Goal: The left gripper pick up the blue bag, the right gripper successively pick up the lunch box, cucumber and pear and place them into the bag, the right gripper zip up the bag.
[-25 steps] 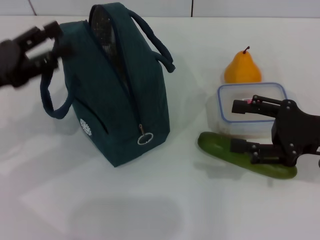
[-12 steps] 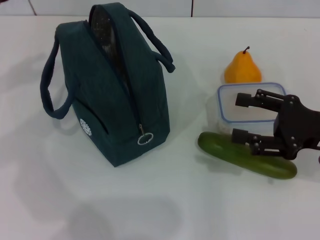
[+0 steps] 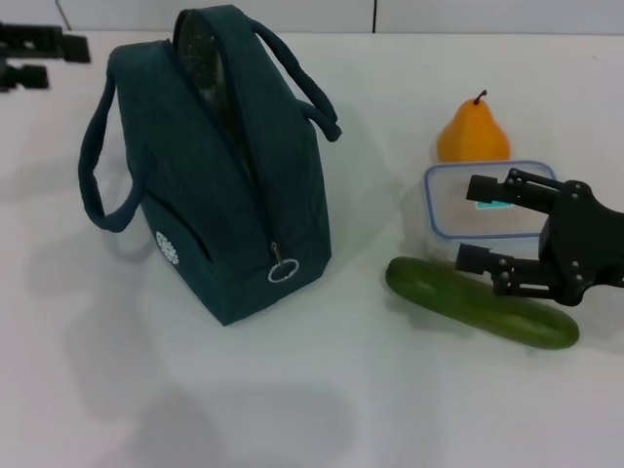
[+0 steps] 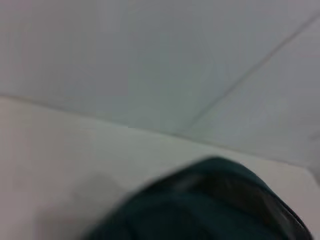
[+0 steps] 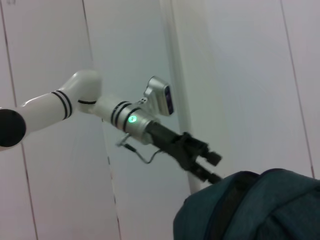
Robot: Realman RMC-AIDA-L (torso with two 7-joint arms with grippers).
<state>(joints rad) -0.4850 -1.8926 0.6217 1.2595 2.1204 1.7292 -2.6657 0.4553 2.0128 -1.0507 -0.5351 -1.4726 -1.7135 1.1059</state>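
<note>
blue bag (image 3: 219, 166) unheld; left tool (image 3: 34, 57) open beside it; right tool (image 3: 478, 224) open over lunch box (image 3: 487, 200).

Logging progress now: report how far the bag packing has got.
Done: nothing packed. The blue bag stands unzipped on the table, unheld; left end effector is open beside it. In hand: right end effector, open, hovers over the lunch box. Left: lunch box, cucumber, pear, then zipping.
</note>
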